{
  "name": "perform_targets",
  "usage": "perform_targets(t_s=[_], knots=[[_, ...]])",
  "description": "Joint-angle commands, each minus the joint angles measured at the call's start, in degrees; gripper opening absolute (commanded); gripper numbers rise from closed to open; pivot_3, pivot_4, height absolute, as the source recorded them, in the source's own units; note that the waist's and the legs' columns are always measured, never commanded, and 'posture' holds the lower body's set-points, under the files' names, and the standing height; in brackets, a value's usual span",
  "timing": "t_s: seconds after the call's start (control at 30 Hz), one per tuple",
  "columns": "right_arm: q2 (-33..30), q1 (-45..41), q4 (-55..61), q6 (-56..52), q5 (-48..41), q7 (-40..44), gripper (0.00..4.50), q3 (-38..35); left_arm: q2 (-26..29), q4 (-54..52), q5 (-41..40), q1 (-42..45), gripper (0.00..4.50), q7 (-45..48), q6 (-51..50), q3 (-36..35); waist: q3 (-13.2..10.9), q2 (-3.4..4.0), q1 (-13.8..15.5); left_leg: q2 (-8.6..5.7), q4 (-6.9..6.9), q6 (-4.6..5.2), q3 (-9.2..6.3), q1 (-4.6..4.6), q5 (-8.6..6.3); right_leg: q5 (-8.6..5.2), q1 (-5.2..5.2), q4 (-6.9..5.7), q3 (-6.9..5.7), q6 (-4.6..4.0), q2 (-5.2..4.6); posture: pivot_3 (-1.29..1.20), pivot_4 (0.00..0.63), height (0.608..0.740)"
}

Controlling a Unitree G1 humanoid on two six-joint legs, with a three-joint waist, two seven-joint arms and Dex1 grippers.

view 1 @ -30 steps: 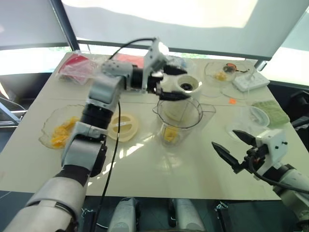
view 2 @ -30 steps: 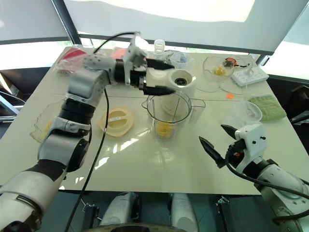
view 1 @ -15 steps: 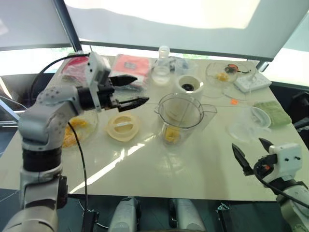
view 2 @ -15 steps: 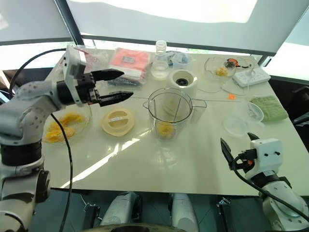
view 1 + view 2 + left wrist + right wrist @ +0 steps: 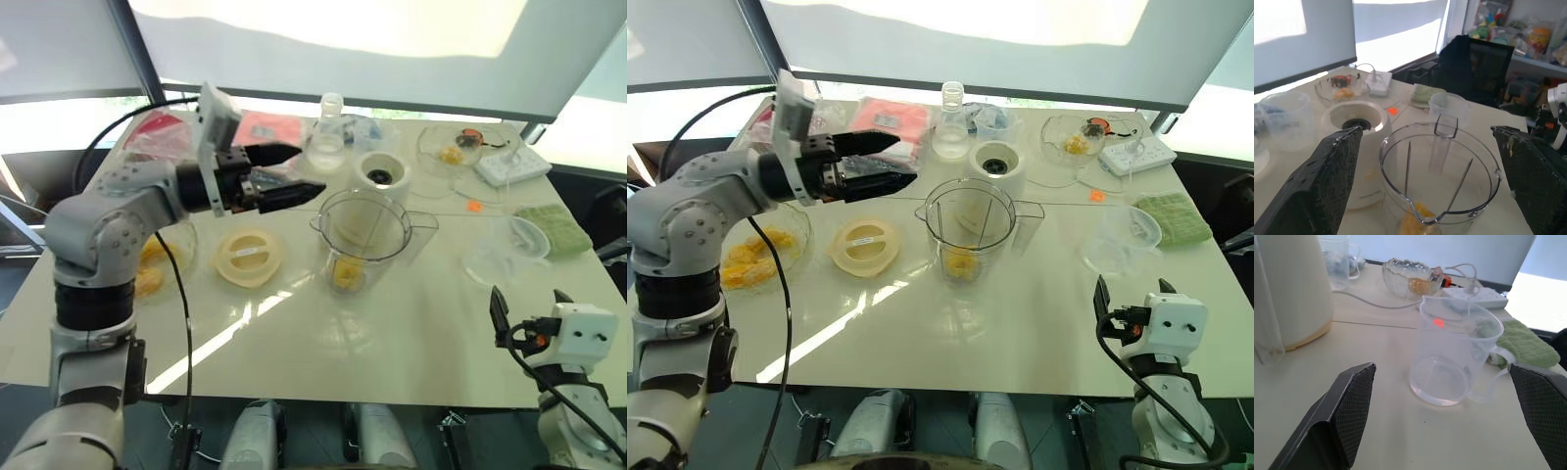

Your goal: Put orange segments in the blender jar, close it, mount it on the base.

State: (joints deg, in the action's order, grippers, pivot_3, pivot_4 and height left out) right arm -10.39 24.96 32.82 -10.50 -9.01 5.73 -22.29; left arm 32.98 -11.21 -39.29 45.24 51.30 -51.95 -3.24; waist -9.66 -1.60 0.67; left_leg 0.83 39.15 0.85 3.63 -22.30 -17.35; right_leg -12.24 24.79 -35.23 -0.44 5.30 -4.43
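Office-like test room, white table [image 5: 411,323] by blinded windows [image 5: 323,49], black office chair [image 5: 1476,68], cluttered shelves [image 5: 1528,34]

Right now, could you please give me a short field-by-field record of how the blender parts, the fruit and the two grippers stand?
blender jar: upright near table centre, lid off, not on the base
jar contents: a few orange segments at the bottom
base: just behind the jar, socket bare
cream lid: flat on the table, on the robot's left of the jar
fruit bowl: at the left edge, orange pieces inside
left gripper: open, empty, held above the table left of the jar
right gripper: open, empty, near the front right corner
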Motion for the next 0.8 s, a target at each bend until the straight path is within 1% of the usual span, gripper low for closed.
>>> perform_targets(t_s=[0.03,0.2,0.33,0.5,0.63,0.8], knots=[[1.68,0.09,0.45,2.54,1.92,-2.62,4.50,-0.79,2.13,0.25,0.30,2.74,4.46,3.16,2.14,0.81,-0.01,0.02,0.00,0.01,0.00,0.00,-0.01,-0.02,0.00,0.00,0.01,0.00,0.00,0.00,0.00,0.00,0.150,0.740],[2.96,0.05,-0.75,4.00,3.17,-4.91,4.50,-1.32,5.57,0.38,-0.51,3.74,4.46,7.00,1.89,1.47,-0.02,0.05,-0.01,0.02,0.00,-0.01,-0.03,-0.03,0.00,-0.01,0.01,0.02,-0.01,-0.01,-0.02,0.00,0.150,0.740],[3.62,0.94,-2.66,5.25,4.94,-7.49,4.50,-2.81,8.93,-2.45,-2.65,3.36,4.46,9.85,-0.15,1.29,-0.05,0.10,0.04,0.04,-0.01,-0.01,-0.08,-0.04,0.00,-0.02,0.01,0.02,-0.04,-0.02,-0.02,0.00,0.150,0.740],[4.62,-1.32,-6.90,7.21,4.79,-11.14,4.50,-4.79,9.79,-2.66,-2.94,4.33,4.46,9.90,-0.08,1.46,-0.05,0.11,0.05,0.03,-0.01,-0.02,-0.11,-0.05,0.01,-0.04,-0.01,0.04,-0.05,-0.02,-0.06,0.00,0.150,0.740],[4.40,-3.57,-10.63,8.95,3.24,-11.14,4.50,-4.87,10.55,-1.31,-0.97,4.77,4.46,10.14,1.42,2.57,-0.07,0.14,-0.11,0.04,-0.05,-0.01,-0.18,-0.06,0.01,-0.05,0.00,0.05,-0.09,-0.04,-0.02,0.00,0.150,0.740],[2.85,-7.91,-15.99,11.38,2.46,-10.41,4.50,-5.12,11.85,-2.18,-1.96,5.22,4.46,11.11,-0.48,2.53,-0.11,0.25,-0.54,0.01,0.00,-0.03,-0.12,-0.06,0.02,-0.05,0.00,0.03,-0.05,-0.04,-0.05,0.00,0.150,0.740]])
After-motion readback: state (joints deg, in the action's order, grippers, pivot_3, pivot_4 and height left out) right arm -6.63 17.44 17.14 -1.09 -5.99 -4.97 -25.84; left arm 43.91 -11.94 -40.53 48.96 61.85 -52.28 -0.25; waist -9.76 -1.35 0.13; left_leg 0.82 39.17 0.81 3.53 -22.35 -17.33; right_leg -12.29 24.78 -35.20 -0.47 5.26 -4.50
